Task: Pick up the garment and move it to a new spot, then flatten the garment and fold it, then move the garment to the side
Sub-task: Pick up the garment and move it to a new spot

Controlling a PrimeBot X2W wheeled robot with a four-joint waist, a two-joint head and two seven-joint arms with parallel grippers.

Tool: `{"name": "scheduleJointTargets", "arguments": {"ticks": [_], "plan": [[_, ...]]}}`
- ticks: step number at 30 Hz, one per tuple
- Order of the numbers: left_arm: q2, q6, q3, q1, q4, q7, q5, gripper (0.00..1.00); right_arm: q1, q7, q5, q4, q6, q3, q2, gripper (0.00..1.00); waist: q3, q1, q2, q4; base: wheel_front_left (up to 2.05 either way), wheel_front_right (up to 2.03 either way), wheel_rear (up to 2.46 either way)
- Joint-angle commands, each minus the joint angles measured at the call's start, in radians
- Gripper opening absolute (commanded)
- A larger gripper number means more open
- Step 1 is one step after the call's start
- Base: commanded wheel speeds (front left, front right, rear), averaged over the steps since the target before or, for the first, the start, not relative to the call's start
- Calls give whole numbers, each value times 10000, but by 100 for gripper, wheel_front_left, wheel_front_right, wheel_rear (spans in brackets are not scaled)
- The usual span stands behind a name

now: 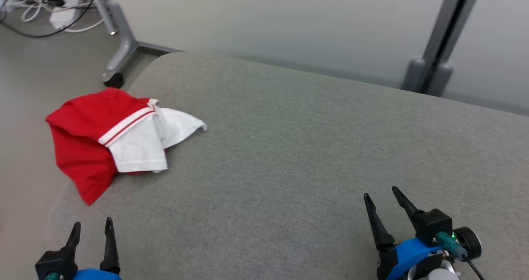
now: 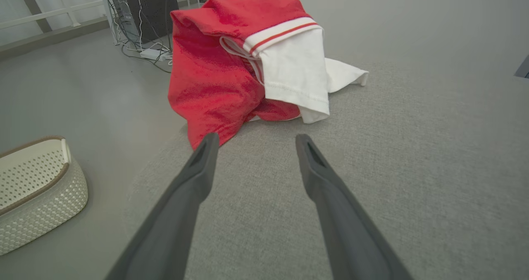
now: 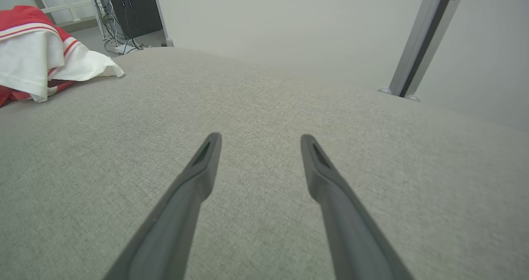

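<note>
Garment (image 1: pixel 95 139): red knit with a white panel and a red-striped white band, probably a shirt, though the heap hides its cut. It lies crumpled on the left edge of the grey upholstered cushion (image 1: pixel 289 147), between the far-left and near-left corners. The red part spills over that edge towards the floor, and a white flap lies spread on the cushion top towards the middle.

Left gripper (image 1: pixel 92 223): jaws wide, nothing between them. It sits over the near-left corner and points at the heap. In the left wrist view the gripper (image 2: pixel 255 136) has the hanging red corner of the garment (image 2: pixel 215 73) just beyond its left fingertip. I cannot confirm contact there, and the head view suggests a gap.

Right gripper (image 1: pixel 380 192): jaws wide, empty, at the near edge towards the right, well apart from the garment (image 3: pixel 25 61). Bare upholstery lies ahead of the gripper (image 3: pixel 259 135).

Handling, as a judgement:
- The fabric looks light, limp and not fragile.
- It should sag and partly unfurl when lifted.
- The weave of the cushion may drag on it, so lifting is better than sliding.

Grasp point, as a judgement:
- Pinch the raised red ridge near the striped band, where several layers stack.
- Taking the loose red corner alone risks catching one layer and trailing the rest.

Also noted: a perforated cream basket (image 2: pixel 41 189) on the floor to the left, and cables (image 1: pixel 41 7) beyond the far-left corner.
</note>
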Motion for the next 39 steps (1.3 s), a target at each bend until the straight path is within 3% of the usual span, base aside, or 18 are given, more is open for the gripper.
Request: {"name": "scheduleJointTargets", "arguments": {"ticks": [1, 4, 8, 16, 28, 33, 39], "plan": [[-26, 18, 120, 3, 50, -42, -11, 100, -162, -38, -1, 75, 3, 141, -22, 100, 475, -2, 0, 777, 0, 0, 0], [-107, 18, 415, 171, 193, -42, 55, 100, -267, -38, 40, 254, 4, 408, -23, 100, 458, -2, 0, 1407, 0, 0, 0], [-147, 18, 559, 199, 245, -44, 92, 100, -325, -38, 48, 346, 3, 521, -28, 100, 452, -2, 0, 1704, 0, 0, 0], [161, 18, 430, -632, 380, -42, -360, 100, -586, -37, -240, 410, 3, 746, -29, 100, 839, -2, 0, 1339, 0, 0, 0], [1800, 18, -881, -3843, 1056, -35, -2231, 100, -1188, -24, -1080, 453, -2, 633, -54, 100, 2384, -2, 0, 192, 0, 0, 0], [2647, 18, -1744, -5132, 1658, -36, -3101, 100, -1434, 16, -1312, 539, -10, 594, -117, 100, 2995, -2, 0, -204, 0, 0, 0], [3248, 18, -2696, -6297, 2856, -35, -4005, 100, -1699, 62, -1411, 661, -20, 667, -190, 100, 3478, -2, 0, -633, 0, 0, 0]]}}
